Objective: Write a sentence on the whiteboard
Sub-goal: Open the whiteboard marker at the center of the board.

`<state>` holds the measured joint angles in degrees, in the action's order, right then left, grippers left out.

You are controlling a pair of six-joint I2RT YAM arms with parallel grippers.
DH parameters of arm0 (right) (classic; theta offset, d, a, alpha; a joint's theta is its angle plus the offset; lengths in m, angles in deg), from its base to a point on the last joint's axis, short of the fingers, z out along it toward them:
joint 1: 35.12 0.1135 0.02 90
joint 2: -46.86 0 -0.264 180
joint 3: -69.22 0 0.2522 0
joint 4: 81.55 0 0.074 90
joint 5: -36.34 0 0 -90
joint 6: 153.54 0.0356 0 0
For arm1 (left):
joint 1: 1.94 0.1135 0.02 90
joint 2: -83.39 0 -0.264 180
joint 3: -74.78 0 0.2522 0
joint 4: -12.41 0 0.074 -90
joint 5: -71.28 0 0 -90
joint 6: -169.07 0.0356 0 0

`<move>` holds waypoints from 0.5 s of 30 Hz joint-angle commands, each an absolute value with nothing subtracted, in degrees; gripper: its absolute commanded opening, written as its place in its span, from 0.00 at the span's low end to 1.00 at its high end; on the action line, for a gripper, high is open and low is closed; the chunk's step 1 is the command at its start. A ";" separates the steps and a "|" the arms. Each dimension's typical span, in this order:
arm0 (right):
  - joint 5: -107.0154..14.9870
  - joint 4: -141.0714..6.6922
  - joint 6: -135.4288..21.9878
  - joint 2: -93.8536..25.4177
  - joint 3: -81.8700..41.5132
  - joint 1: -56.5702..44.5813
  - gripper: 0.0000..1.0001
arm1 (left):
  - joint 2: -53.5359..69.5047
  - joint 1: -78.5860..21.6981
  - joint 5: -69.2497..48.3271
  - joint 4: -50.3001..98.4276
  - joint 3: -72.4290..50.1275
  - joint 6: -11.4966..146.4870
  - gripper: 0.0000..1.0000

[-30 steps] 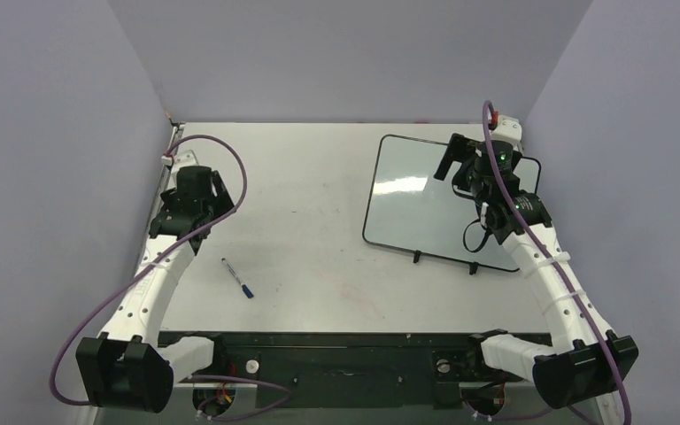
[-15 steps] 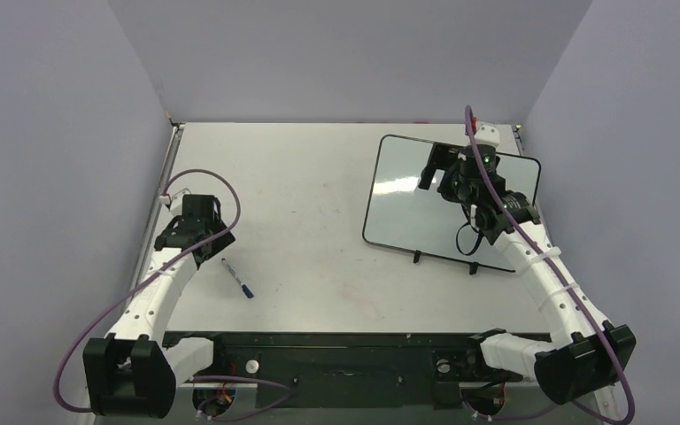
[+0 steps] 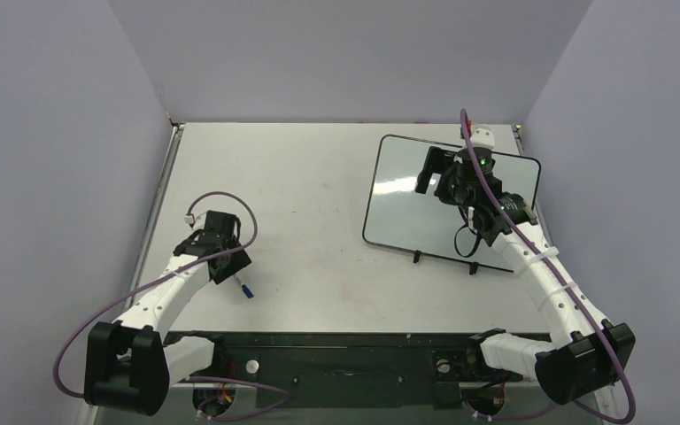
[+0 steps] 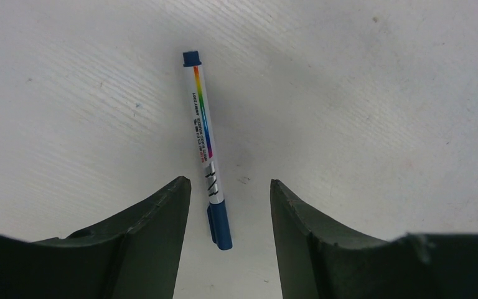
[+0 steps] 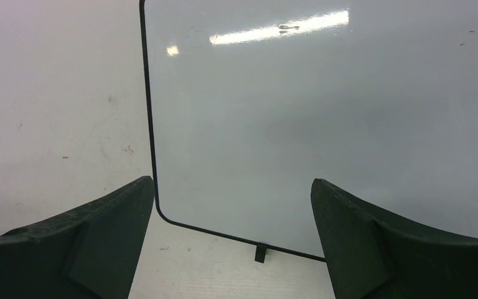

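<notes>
The whiteboard [image 3: 403, 208] lies flat at the right of the table, and its surface is blank; no sentence shows on it. In the right wrist view the board [image 5: 323, 118] fills most of the frame, with one black foot [image 5: 260, 252] on its near edge. My right gripper [image 5: 231, 181] is open and empty above the board's near left corner; it also shows in the top view [image 3: 434, 173]. A white marker with a blue cap [image 4: 206, 146] lies on the table. My left gripper [image 4: 229, 182] is open, its jaws on either side of the marker's cap end without touching it. In the top view the left gripper [image 3: 233, 268] covers most of the marker [image 3: 246, 289].
The white table [image 3: 310, 195] is walled in by grey panels at the left, back and right. The black base rail [image 3: 345, 354] runs along the near edge. Purple cables loop over both arms.
My left arm has come down, toward the near edge and slightly right, from the table's left edge to sit over the marker. My right gripper has shifted slightly left over the whiteboard. The marker and the board have not moved.
</notes>
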<state>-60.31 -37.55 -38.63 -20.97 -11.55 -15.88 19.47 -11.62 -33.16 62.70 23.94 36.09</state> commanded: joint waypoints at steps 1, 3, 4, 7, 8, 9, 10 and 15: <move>-60.36 -38.49 -38.71 -20.18 -10.76 -15.35 0.92 | 17.96 -13.52 -33.14 59.46 24.93 33.22 0.46; -60.83 -38.29 -38.86 -19.81 -10.47 -15.35 0.92 | 17.49 -13.96 -33.21 59.07 25.63 33.12 0.43; -61.78 -38.24 -38.91 -19.70 -10.33 -15.35 0.92 | 17.15 -14.06 -33.22 58.96 26.04 32.98 0.42; -63.89 -38.18 -38.97 -19.36 -9.97 -15.34 0.92 | 16.62 -14.36 -33.16 58.62 26.83 32.79 0.41; -64.22 -38.17 -38.98 -19.30 -10.00 -15.39 0.92 | 16.34 -14.35 -33.15 58.45 27.20 32.68 0.42; -64.60 -38.17 -39.04 -19.31 -10.06 -15.46 0.92 | 16.25 -14.36 -33.14 58.35 27.37 32.72 0.42; -64.67 -38.21 -39.13 -19.40 -10.13 -15.44 0.92 | 15.91 -14.39 -33.09 58.05 27.67 32.72 0.42; -65.20 -38.10 -39.36 -19.66 -10.50 -15.44 0.92 | 14.57 -14.60 -32.08 55.93 29.01 32.30 0.42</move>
